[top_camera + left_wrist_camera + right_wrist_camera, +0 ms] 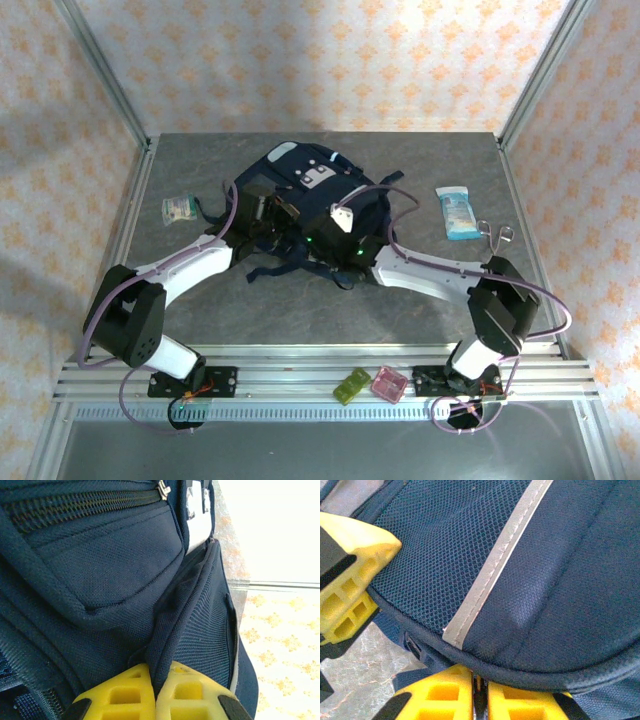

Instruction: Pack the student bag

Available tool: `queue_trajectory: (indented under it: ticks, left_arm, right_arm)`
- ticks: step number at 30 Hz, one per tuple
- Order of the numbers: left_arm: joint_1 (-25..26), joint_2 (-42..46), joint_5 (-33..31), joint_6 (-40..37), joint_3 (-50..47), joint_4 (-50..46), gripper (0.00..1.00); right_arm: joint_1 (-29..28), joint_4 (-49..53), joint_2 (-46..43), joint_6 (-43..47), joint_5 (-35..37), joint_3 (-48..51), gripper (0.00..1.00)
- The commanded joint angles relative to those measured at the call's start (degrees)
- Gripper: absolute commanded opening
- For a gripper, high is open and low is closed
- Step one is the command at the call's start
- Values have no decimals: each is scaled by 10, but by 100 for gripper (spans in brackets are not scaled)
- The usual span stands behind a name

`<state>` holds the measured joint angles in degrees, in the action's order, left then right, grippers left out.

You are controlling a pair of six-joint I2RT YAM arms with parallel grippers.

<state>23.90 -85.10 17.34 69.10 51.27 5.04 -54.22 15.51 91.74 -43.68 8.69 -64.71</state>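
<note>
Your left gripper [155, 694] pinches a thin fold of the student bag [310, 165], your right gripper [480, 694] its dark zipper pull. Pull apart unevenly and either grip could slip.

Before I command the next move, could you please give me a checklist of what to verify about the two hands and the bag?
1. Grip of left hand: ok, shut on a fold of the student bag.
2. Grip of right hand: ok, shut on the bag's dark zipper pull.
3. Opening ready: cannot tell; the zipper in the left wrist view looks closed.
4. The tissue pack and scissors: not ok, unpacked on the table right of the bag.
5. The small packet: not ok, on the table left of the bag.
6. The straps: cannot tell whether they would snag; they trail in front of the bag between the arms.
</note>
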Motion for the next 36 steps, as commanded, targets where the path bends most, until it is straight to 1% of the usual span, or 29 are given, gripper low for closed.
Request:
queue_trajectory:
  ticks: [1, 5, 10, 11, 19, 24, 28, 30, 34, 36]
  left_arm:
    - [-1, 42, -3, 9, 13, 78, 0]
    - [-1, 43, -7, 10, 13, 79, 0]
    - [-2, 44, -8, 8, 13, 77, 0]
    - [-2, 44, -10, 6, 14, 75, 0]
    - [-14, 53, -20, -18, 1, 59, 0]
    - [-22, 56, -19, -31, -12, 49, 0]
    - [-24, 56, -20, -38, -16, 48, 0]
    - [-25, 53, -20, -48, -11, 46, 0]
    - [-30, 28, -4, -93, 21, 24, 0]
    - [-37, 11, 3, -119, 38, 15, 0]
  right_arm:
    - [4, 23, 0, 7, 38, 1, 24]
    - [3, 32, 29, 11, 27, -11, 24]
    - [0, 53, 30, 9, 44, -11, 1]
    - [0, 59, 25, 9, 47, -10, 0]
    - [4, 87, -42, 23, 74, 54, 0]
    - [36, 92, -93, 31, 69, 112, 0]
    - [64, 82, -123, 63, 68, 137, 0]
    - [66, 76, -129, 90, 72, 134, 0]
    - [63, 56, -128, 156, 31, 121, 0]
    - [53, 53, -123, 170, 17, 114, 0]
